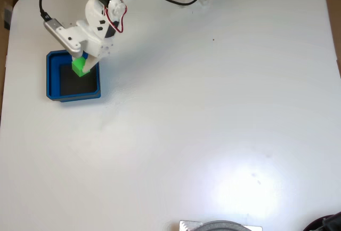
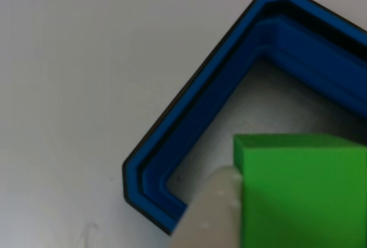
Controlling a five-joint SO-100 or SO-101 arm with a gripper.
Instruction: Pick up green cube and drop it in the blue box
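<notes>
A white robot arm reaches down from the top of the fixed view, its pincer [image 1: 85, 63] clenched on the green cube [image 1: 80, 66] above the blue box [image 1: 73, 95]. The arm's body hides the box's upper right corner and part of its far wall; the fingertips themselves are hard to make out against the cube. Whether the cube touches the dark floor of the box cannot be told from this view.

In the other view, the green cube [image 2: 304, 191] is cut off by the right and lower edges, with one pale finger [image 2: 212, 213] pressed against its left face. Behind it runs a chamfered corner of the blue box [image 2: 189, 122], whose far wall leaves the picture at the right.

The white bench [image 1: 213, 113] is plain, with a bright glare patch toward the lower right and one tiny dark speck. The box sits close to the bench's left edge in the fixed view, leaving wide open surface to its right and below.
</notes>
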